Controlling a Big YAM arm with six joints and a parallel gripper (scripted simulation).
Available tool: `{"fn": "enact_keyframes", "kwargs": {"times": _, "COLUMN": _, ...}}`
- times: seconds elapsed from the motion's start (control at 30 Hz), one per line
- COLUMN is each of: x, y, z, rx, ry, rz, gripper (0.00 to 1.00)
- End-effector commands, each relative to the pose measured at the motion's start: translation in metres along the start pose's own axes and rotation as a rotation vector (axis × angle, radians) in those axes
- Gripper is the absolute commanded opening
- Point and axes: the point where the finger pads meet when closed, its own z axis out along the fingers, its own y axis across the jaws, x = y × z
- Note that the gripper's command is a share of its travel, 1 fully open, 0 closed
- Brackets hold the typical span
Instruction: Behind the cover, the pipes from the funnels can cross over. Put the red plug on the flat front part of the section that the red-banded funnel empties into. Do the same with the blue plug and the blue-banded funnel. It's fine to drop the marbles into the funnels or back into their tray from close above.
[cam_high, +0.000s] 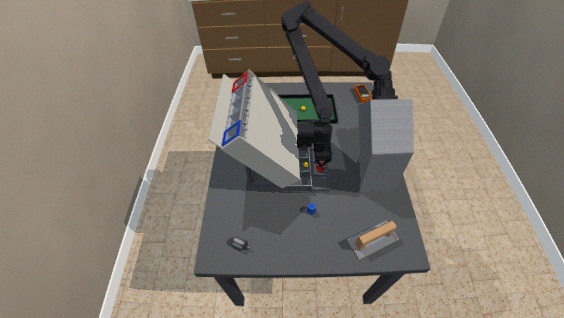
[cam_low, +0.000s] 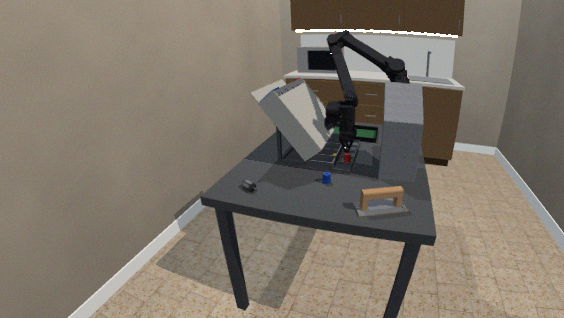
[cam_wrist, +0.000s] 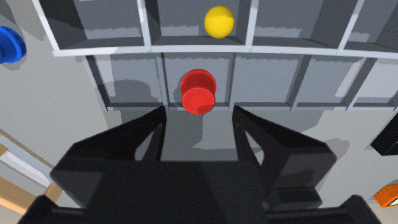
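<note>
The red plug stands on the flat front part of one section of the grey divided rack, in front of the cell holding a yellow marble. My gripper hovers just above and behind the plug, fingers apart and not touching it. The blue plug stands on the table in front of the rack. The slanted cover carries the red-banded funnel and the blue-banded funnel at its top. The pipes are hidden.
A green tray with a yellow marble lies behind the rack. A tall grey block stands to the right, an orange device behind it. A wooden-handled tool and a small dark object lie near the front.
</note>
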Motion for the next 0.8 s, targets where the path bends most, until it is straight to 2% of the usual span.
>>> {"fn": "enact_keyframes", "kwargs": {"times": 0.0, "x": 0.001, "y": 0.0, "z": -0.025, "rx": 0.001, "ry": -0.014, "rz": -0.009, "gripper": 0.59}}
{"fn": "enact_keyframes", "kwargs": {"times": 0.33, "x": -0.009, "y": 0.003, "z": -0.078, "rx": -0.006, "ry": -0.028, "rz": 0.008, "gripper": 0.59}}
{"fn": "enact_keyframes", "kwargs": {"times": 0.57, "x": -0.008, "y": 0.003, "z": -0.087, "rx": -0.005, "ry": -0.027, "rz": 0.007, "gripper": 0.59}}
{"fn": "enact_keyframes", "kwargs": {"times": 0.77, "x": -0.006, "y": 0.003, "z": -0.086, "rx": -0.003, "ry": -0.024, "rz": 0.003, "gripper": 0.59}}
